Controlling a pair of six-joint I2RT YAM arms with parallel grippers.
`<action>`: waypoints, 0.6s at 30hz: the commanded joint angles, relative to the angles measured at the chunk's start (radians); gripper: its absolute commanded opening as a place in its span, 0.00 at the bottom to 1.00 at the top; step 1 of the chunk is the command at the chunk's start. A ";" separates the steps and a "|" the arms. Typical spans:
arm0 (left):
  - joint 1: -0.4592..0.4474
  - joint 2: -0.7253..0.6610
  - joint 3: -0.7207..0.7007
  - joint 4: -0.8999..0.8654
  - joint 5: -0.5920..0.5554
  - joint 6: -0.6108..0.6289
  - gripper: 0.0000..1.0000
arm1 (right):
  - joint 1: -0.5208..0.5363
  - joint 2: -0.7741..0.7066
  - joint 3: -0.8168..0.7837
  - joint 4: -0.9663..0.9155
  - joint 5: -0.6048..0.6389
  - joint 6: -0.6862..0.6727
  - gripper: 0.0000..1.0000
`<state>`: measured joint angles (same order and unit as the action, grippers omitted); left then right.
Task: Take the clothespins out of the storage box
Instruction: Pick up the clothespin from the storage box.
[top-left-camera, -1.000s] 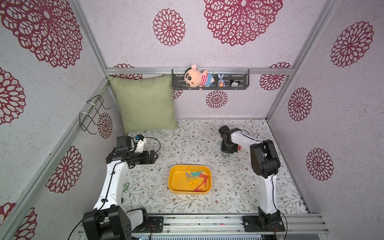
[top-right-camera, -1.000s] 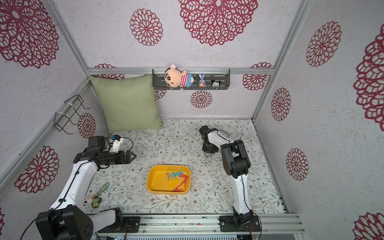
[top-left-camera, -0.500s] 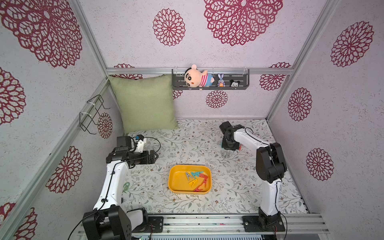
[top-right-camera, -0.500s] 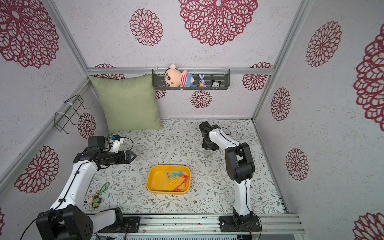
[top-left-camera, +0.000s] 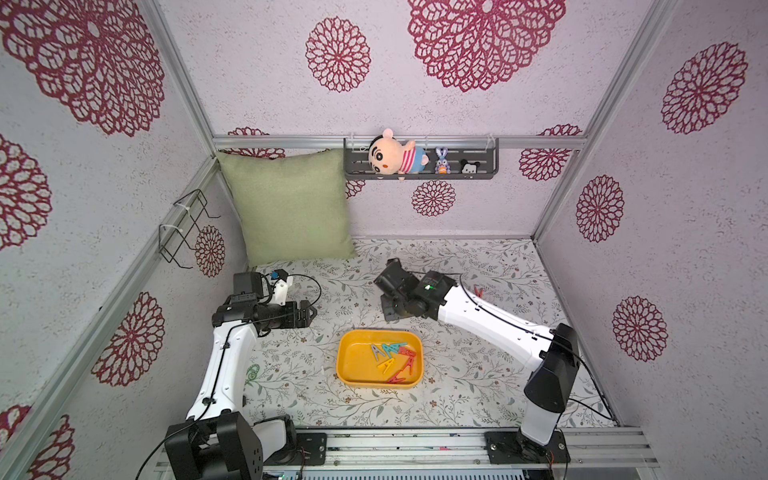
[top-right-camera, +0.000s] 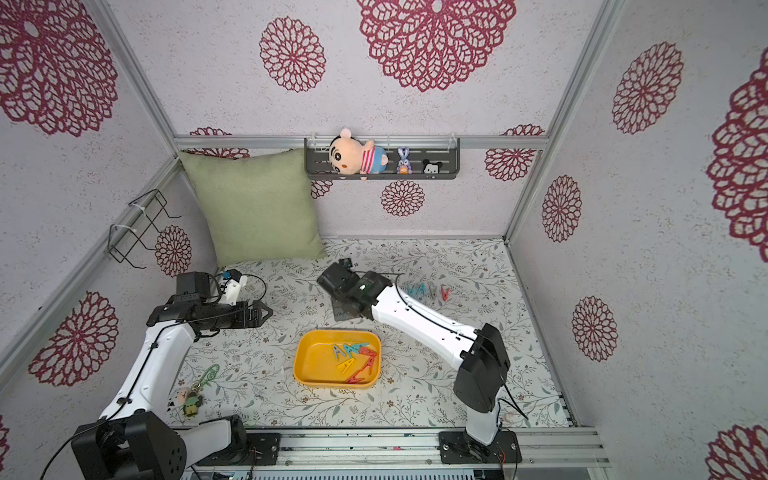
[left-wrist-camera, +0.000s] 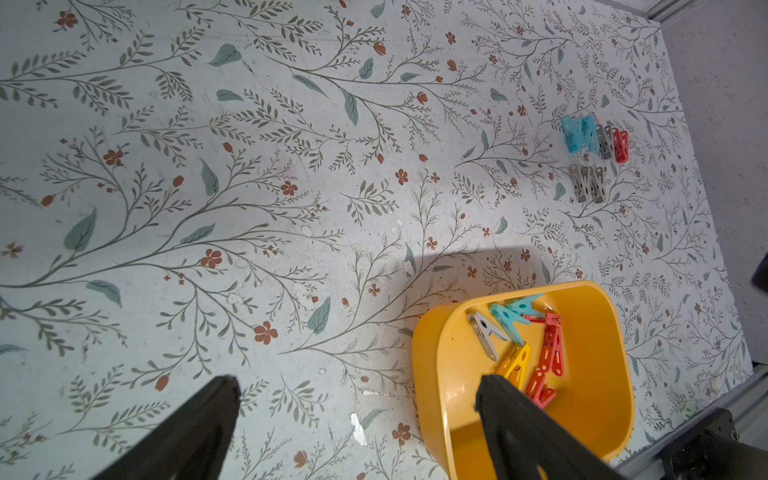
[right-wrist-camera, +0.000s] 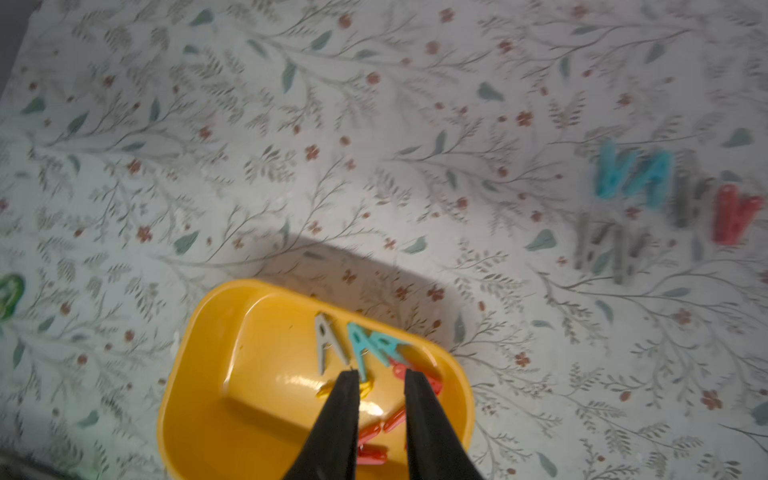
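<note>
The yellow storage box (top-left-camera: 353, 365) sits front and centre on the floral table (top-left-camera: 457, 395), with bare surface all round its rim. A handful of clothespins (top-left-camera: 395, 357) crowd toward its right wall. To the left of the box, the left gripper (left-wrist-camera: 357, 382) hangs wide open and empty. The right gripper (right-wrist-camera: 380, 374) is over the far rim, fingers slightly parted, holding nothing. Farther right, other clothespins (top-right-camera: 428, 291) lie clustered, well clear of the wall; a green cushion (top-left-camera: 291, 208) fills the back-left corner
</note>
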<state>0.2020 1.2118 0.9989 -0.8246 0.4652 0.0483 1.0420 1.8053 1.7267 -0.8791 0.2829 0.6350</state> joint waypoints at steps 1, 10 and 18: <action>0.012 -0.005 0.006 0.017 0.035 0.010 0.97 | 0.073 0.020 -0.052 0.063 -0.008 0.036 0.25; 0.011 -0.004 0.004 0.018 0.040 0.011 0.97 | 0.142 0.186 -0.068 0.087 -0.068 0.111 0.25; 0.012 -0.003 0.003 0.020 0.038 0.011 0.97 | 0.142 0.266 -0.069 0.080 -0.069 0.157 0.25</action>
<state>0.2020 1.2118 0.9989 -0.8249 0.4885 0.0513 1.1854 2.0697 1.6497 -0.7853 0.2119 0.7525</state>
